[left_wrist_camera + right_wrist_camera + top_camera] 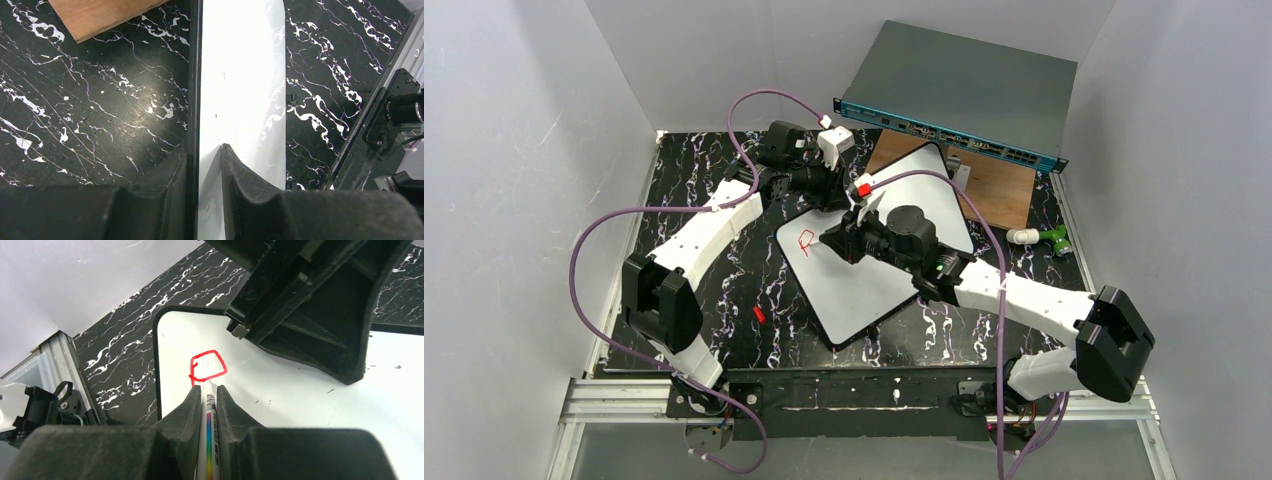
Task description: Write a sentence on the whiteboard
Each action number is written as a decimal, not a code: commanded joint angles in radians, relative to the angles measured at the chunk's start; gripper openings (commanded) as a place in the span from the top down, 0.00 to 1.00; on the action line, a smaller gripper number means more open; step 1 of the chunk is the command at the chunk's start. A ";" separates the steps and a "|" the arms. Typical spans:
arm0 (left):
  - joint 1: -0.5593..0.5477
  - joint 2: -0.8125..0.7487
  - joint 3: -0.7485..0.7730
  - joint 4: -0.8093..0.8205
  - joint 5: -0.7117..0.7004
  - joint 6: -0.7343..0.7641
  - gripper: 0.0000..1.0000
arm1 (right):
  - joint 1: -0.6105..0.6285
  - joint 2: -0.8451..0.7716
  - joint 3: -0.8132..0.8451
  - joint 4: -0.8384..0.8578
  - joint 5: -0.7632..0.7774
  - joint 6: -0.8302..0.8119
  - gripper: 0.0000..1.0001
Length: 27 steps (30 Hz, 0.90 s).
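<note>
The whiteboard [894, 290] lies tilted on the black marbled table. Its far left corner carries the start of the sentence [806, 240], a red boxy loop with a short tail [207, 365]. My right gripper [842, 240] is shut on a white marker [209, 440] with a rainbow stripe, and the marker's tip touches the board just below the red loop. A red cable plug [863, 188] sticks up behind the gripper. My left gripper [205, 155] is shut on the whiteboard's dark far edge [194, 100], one finger above and one below.
A grey metal box with a teal front [964, 100] leans at the back, over a wooden board [1004, 190]. A small white and green object [1039, 237] lies at the right. A red cap [759, 313] lies on the table left of the board. Grey walls close in on both sides.
</note>
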<state>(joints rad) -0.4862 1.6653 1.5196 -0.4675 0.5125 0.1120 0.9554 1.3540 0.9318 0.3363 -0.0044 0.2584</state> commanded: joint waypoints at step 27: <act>-0.034 0.021 -0.026 -0.152 -0.079 0.092 1.00 | -0.015 -0.065 -0.078 -0.069 0.148 -0.037 0.99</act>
<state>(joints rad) -0.4862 1.6653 1.5196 -0.4679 0.5125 0.1120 0.9558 1.2972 0.8783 0.3103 0.0673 0.2577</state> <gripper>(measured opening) 0.220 0.186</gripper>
